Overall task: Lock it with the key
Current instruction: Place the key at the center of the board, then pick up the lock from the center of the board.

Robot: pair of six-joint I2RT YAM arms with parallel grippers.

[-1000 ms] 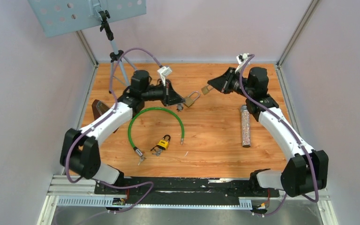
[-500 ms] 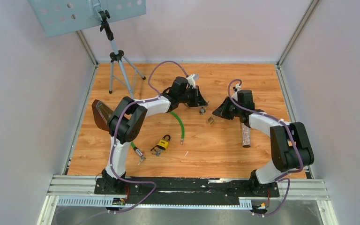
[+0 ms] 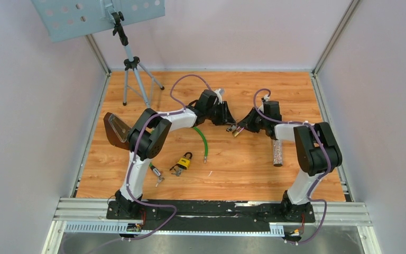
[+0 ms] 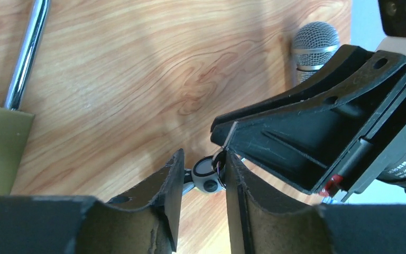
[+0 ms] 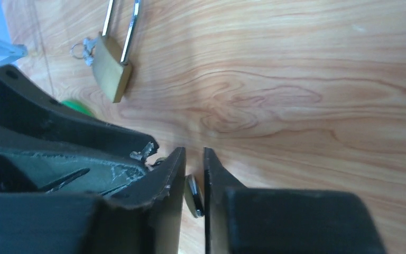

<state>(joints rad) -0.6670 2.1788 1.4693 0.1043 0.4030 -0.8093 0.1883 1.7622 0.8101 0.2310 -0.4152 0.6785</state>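
Wooden table [image 3: 243, 169]: light grain. A tripod [image 3: 131, 66] stands at the far left corner and carries a tilted, perforated blue-grey panel [image 3: 92, 16]. A green cable [image 3: 203, 139] lies left of centre, partly hidden. A glittery microphone [image 3: 278, 151] lies flat at the right. Dark brown object [image 3: 113, 127] near the left edge, not identifiable.

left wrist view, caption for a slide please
Left fingers flank a key ring at the tips of the right fingers, brass padlock at left, microphone behind
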